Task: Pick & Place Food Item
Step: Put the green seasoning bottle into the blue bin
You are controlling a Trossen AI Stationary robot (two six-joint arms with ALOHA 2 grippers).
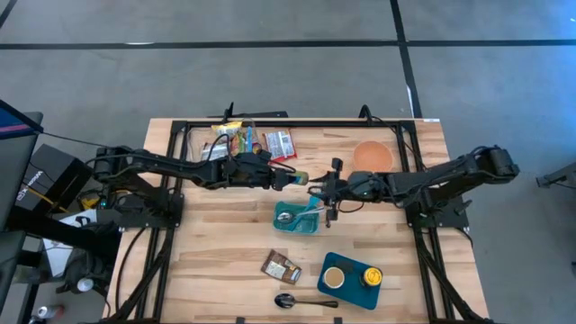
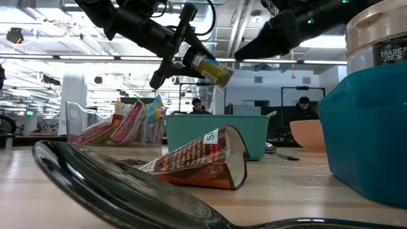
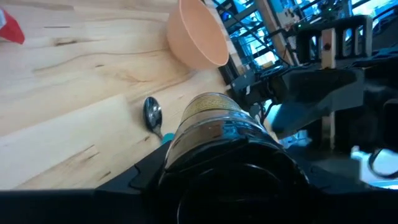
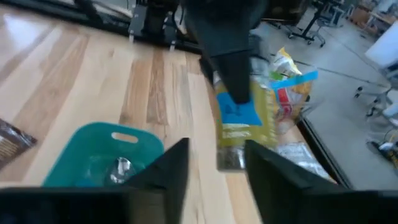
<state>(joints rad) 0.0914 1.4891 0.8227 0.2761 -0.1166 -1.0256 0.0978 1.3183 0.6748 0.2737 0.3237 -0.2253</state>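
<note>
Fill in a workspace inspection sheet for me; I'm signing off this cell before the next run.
Surface: wooden table, bare between items.
Job's things: jar held in mid-air above the table; teal tray below it holds a spoon.
Clutter: snack packets, orange bowl, brown packet, blue bin with two jars, second spoon.
Grippers: left gripper shut on jar; right gripper at the jar's other end, fingers part open just short of it.
Cables: black leads left of table.
Surroundings: people seated at desks behind.
</note>
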